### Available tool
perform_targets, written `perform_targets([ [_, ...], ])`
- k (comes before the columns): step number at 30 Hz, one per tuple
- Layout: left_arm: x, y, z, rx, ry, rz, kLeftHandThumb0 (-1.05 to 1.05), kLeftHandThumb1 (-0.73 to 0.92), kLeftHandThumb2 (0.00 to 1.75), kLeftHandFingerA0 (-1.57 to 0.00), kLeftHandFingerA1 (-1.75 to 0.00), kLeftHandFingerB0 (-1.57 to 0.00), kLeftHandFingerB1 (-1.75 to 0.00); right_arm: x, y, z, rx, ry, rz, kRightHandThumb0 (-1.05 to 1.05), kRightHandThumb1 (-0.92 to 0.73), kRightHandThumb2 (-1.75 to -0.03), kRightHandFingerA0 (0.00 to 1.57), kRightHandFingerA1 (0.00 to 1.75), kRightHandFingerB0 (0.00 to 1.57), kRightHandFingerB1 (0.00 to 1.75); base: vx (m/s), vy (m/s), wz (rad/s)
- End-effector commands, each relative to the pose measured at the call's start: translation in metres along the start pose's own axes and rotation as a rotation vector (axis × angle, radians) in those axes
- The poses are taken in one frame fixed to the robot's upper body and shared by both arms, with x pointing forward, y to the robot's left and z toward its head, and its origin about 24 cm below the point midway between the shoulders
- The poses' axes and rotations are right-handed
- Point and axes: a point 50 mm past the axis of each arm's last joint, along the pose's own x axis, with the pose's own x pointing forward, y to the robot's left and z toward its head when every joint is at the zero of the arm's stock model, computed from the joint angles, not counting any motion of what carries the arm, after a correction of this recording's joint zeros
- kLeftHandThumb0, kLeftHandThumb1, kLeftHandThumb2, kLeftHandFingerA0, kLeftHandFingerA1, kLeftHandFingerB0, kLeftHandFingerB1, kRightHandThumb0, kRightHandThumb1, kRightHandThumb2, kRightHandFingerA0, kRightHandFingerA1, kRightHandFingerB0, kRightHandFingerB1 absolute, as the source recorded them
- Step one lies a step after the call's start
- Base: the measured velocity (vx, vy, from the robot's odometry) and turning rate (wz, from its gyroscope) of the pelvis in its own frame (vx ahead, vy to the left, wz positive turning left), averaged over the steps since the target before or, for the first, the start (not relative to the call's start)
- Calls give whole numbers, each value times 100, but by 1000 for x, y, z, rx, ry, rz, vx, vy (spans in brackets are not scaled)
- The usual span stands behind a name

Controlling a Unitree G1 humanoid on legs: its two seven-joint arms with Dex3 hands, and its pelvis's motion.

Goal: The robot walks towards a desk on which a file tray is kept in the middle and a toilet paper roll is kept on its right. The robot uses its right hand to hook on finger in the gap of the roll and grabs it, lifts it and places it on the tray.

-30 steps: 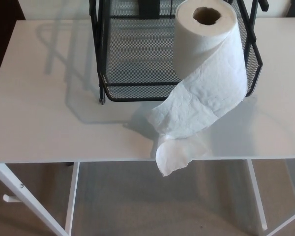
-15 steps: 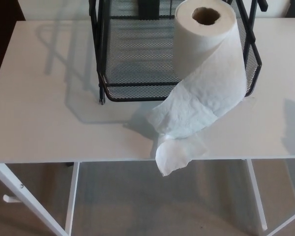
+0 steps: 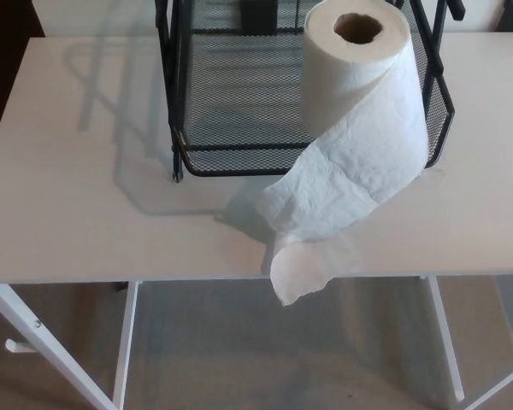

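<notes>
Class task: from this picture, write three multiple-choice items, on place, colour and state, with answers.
1. Where is the toilet paper roll? A in the file tray; B on the floor; C on a chair.
2. The tray's colour? A white; B black; C red.
3. The roll's loose tail is: A fully wound; B cut off; C trailing over the desk edge.
Answers: 1 A, it stands upright on the mesh; 2 B, black wire; 3 C, paper hangs past the desk's front.

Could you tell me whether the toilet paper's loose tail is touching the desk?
Touching. The head view shows the loose tail lying flat on the desk and hanging over its front edge.
</notes>
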Motion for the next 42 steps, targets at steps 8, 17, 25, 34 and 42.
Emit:
perform_targets([
  [8, -3, 13, 2, 53, 28, 47, -87, 92, 77, -26, -50, -13, -33, -41, 41, -84, -203, 454, -507, -58, -92, -72, 48, 91, 0, 15, 0, 0, 0],
  [17, -2, 12, 1, 49, 31, 45, -85, 91, 77, -26, -48, -13, -33, -41, 41, -83, -211, 456, -521, -58, -92, -72, 48, 91, 0, 15, 0, 0, 0],
  [25, -2, 13, 2, 56, 31, 47, -86, 92, 75, -28, -45, -14, -32, -20, 10, -117, 143, 490, -289, -61, -80, -79, 3, 27, 6, 24, 0, 0, 0],
  [34, -2, 13, 3, 46, 23, 45, -83, 92, 75, -29, -44, -13, -30, -15, -1, -125, 187, 472, -288, -65, -76, -62, 15, 45, 21, 32, 0, 0, 0],
  [42, -2, 12, 4, 46, 20, 51, -83, 77, 113, -24, -54, -5, -41, -13, -4, -126, 196, 467, -291, -65, -76, -62, 15, 45, 21, 32, 0, 0, 0],
])
